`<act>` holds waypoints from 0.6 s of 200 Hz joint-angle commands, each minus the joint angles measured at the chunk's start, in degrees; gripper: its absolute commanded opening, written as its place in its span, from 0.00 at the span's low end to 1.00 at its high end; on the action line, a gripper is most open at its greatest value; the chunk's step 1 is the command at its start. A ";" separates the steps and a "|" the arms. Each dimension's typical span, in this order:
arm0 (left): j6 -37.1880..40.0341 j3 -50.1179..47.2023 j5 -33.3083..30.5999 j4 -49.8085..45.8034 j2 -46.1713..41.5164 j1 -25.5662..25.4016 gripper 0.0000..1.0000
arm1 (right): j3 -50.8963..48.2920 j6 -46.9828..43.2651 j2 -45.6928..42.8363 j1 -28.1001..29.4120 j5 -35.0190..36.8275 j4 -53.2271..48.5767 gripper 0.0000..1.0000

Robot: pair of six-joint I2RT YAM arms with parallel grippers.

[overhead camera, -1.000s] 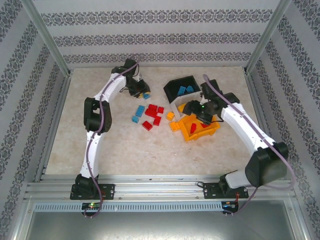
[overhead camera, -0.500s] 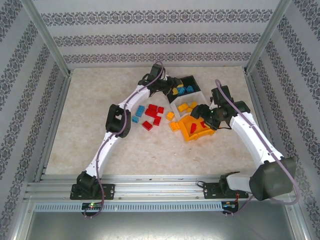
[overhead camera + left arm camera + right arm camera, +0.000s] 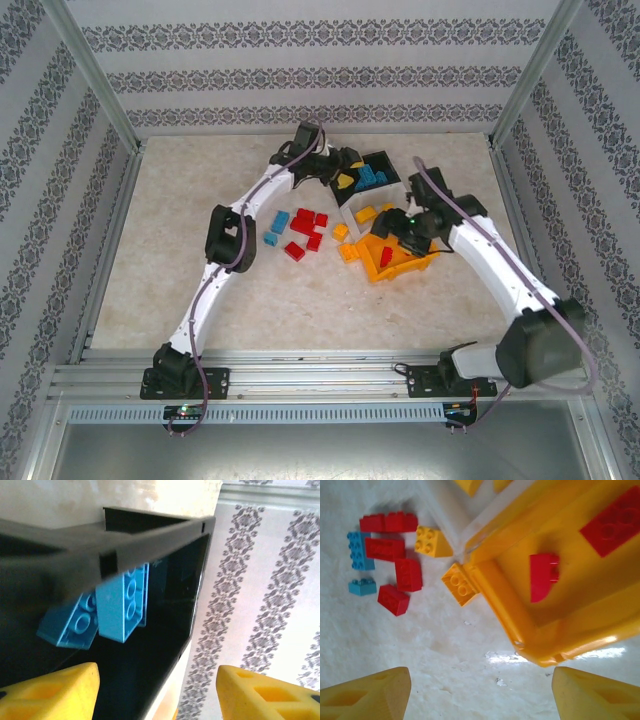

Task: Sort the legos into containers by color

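Robot lab cell: aluminium frame (image 3: 320, 378), patterned backdrop walls (image 3: 300, 80).

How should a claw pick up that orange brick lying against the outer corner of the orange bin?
Probably from straight above, pinching the orange brick across its two short ends. It lies flat, hollow underside up, with one long side against the wall of the orange bin, so a finger would hardly fit there.

The right pincer (image 3: 480, 695) hangs with its yellow fingertips (image 3: 370, 696) wide apart over the bare worktop (image 3: 445, 655), nothing between them. Beyond it, the orange bin (image 3: 506, 611) holds two red bricks (image 3: 543, 575). One orange-yellow brick (image 3: 461, 584) touches the bin's corner, and five loose red bricks (image 3: 408, 574), two blue bricks (image 3: 359, 550) and another orange-yellow one (image 3: 432, 541) lie to its left.
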 commanded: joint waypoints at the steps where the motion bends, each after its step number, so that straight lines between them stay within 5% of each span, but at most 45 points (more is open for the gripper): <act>1: 14.30 -2.27 -2.23 -12.91 -10.47 1.59 0.64 | 6.45 -4.87 6.97 4.72 1.19 -3.75 0.74; 41: 32.32 -11.48 -18.82 -34.77 -22.87 3.84 0.65 | 16.27 -9.56 19.63 12.83 6.40 -7.08 0.73; 120: 33.01 -57.54 -21.23 -22.95 -51.99 10.31 0.67 | 26.05 4.94 34.84 13.23 7.10 -7.62 0.70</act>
